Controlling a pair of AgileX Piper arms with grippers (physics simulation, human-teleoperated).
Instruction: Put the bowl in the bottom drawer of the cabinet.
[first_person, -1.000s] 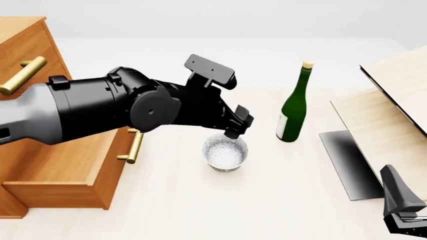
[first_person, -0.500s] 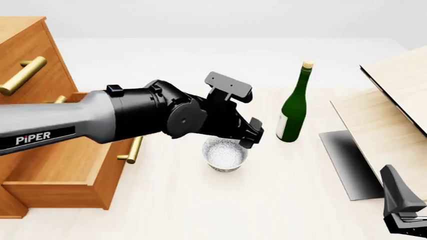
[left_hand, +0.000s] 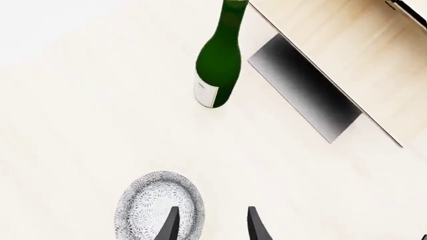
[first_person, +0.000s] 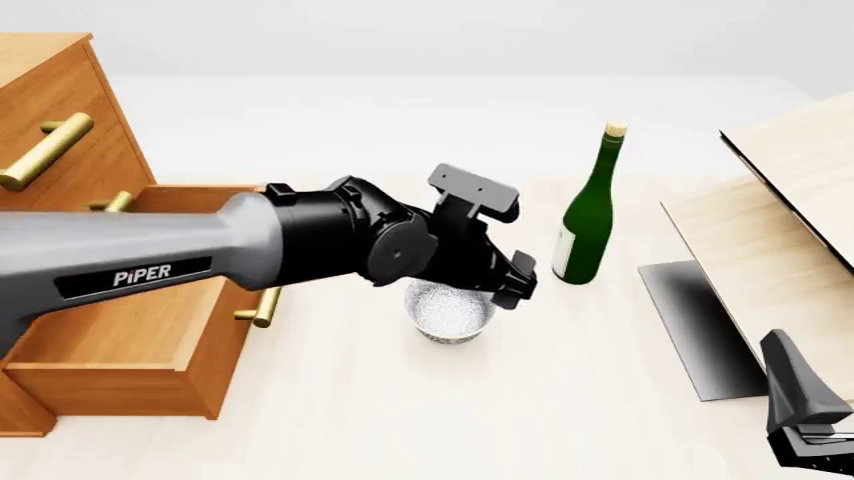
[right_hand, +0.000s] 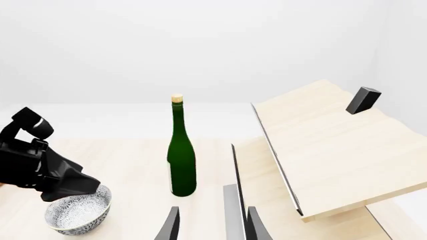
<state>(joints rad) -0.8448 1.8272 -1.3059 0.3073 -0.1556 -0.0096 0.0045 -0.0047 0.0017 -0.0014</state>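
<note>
The bowl (first_person: 449, 314), white with grey speckles, stands on the table just right of the cabinet (first_person: 54, 110). The bottom drawer (first_person: 120, 385) is pulled out, and its brass handle (first_person: 267, 300) faces the bowl. My left gripper (first_person: 515, 284) hangs over the bowl's right rim. In the left wrist view it (left_hand: 212, 227) is open: one finger lies over the bowl (left_hand: 157, 210), the other outside it. My right gripper (first_person: 805, 432) rests low at the near right corner, open and holding nothing, as the right wrist view (right_hand: 212, 227) shows. That view also shows the bowl (right_hand: 77, 214).
A green wine bottle (first_person: 585, 215) stands upright right of the bowl, close to the left gripper. Pale slanted boards (first_person: 787, 230) with a dark base plate (first_person: 694, 320) fill the right side. The cabinet's upper drawers are shut, with brass handles (first_person: 47, 150).
My left arm has reached further right and lower, bringing its gripper from above the bowl's far rim to its right rim. The bowl, bottle and right arm have stayed still.
</note>
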